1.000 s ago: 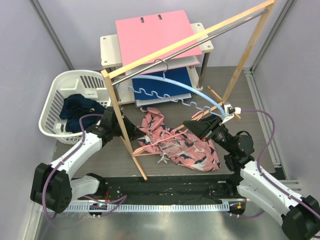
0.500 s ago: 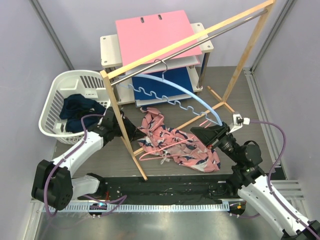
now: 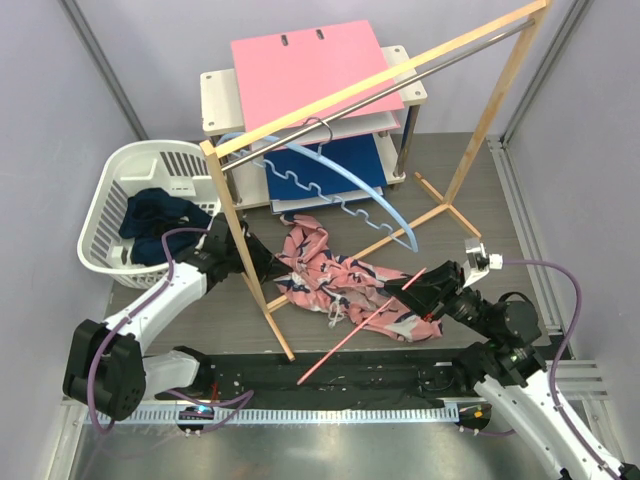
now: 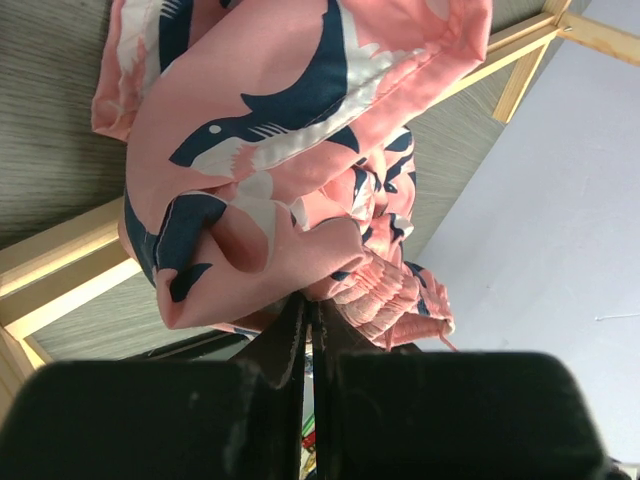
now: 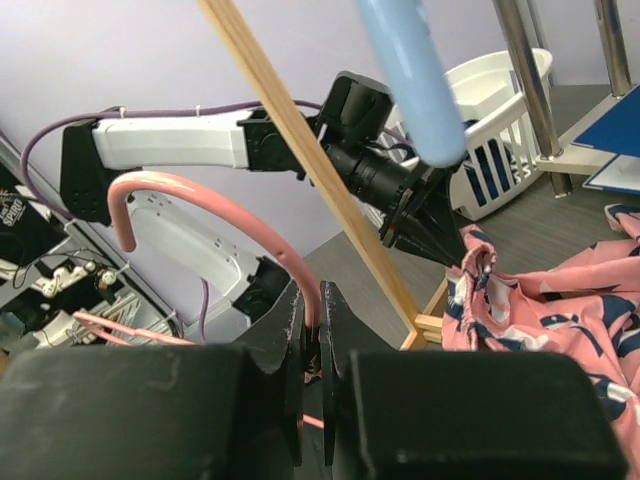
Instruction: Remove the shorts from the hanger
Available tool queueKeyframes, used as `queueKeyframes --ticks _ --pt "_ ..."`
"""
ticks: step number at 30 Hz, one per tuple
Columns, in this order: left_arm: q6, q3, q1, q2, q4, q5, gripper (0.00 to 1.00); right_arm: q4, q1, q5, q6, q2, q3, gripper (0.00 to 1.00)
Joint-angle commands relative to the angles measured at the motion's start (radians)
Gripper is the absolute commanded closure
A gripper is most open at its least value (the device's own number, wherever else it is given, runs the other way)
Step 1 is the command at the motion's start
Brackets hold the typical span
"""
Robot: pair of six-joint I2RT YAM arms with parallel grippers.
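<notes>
The salmon pink printed shorts [image 3: 345,282] lie crumpled on the table by the wooden rack's foot. My left gripper [image 3: 272,264] is shut on their left edge; in the left wrist view the cloth [image 4: 280,130] is bunched at the closed tips [image 4: 310,305]. My right gripper [image 3: 408,288] is shut on a thin pink hanger [image 3: 350,340], which slants over the near edge, free of the shorts. In the right wrist view its hook [image 5: 200,200] curves up from the closed jaws [image 5: 320,320]. The navy shorts [image 3: 150,215] lie in the white basket [image 3: 110,190].
A light blue hanger [image 3: 340,180] hangs from the wooden rack's rail and shows close in the right wrist view [image 5: 405,70]. The rack's front post [image 3: 240,250] stands beside my left gripper. A white shelf with a pink folder [image 3: 310,70] and a blue folder stands behind.
My right gripper has drawn back to the near right with the pink hanger, which has come out of the salmon shorts. The blue hanger has swung left. My left gripper has held its grip.
</notes>
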Motion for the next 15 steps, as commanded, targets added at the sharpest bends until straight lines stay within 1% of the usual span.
queueKeyframes --ticks 1,2,3,4,8,11,12,13,14,15 --pt "0.013 0.058 -0.001 0.007 0.005 -0.003 1.00 -0.136 -0.002 -0.042 -0.077 -0.037 0.108 0.99" --pt "0.015 0.062 -0.001 0.012 0.004 -0.003 1.00 -0.162 -0.003 -0.031 -0.095 -0.054 0.123 0.99" --pt "0.016 0.071 -0.003 0.018 0.005 0.000 1.00 -0.224 -0.002 0.019 -0.105 -0.060 0.161 0.99" --pt "0.019 0.076 -0.001 0.023 0.001 0.000 1.00 -0.234 -0.003 0.033 -0.111 -0.067 0.177 0.99" --pt "0.022 0.090 -0.003 0.032 -0.004 0.003 1.00 -0.219 -0.003 0.068 -0.111 -0.050 0.246 0.99" --pt "0.022 0.088 -0.001 0.032 -0.002 0.002 1.00 -0.175 -0.002 0.079 -0.096 0.007 0.297 0.99" --pt "0.019 0.088 -0.001 0.032 -0.005 0.002 1.00 -0.199 -0.002 0.094 -0.099 0.022 0.329 0.99" --pt "0.019 0.088 -0.003 0.030 -0.005 0.002 1.00 -0.219 -0.002 0.155 -0.093 0.053 0.346 0.99" --pt "0.016 0.088 -0.001 0.030 -0.002 0.006 1.00 -0.233 -0.003 0.185 -0.091 0.065 0.357 0.99" --pt "0.012 0.088 -0.001 0.032 0.004 0.011 1.00 -0.283 -0.003 0.237 -0.094 0.076 0.375 0.99"
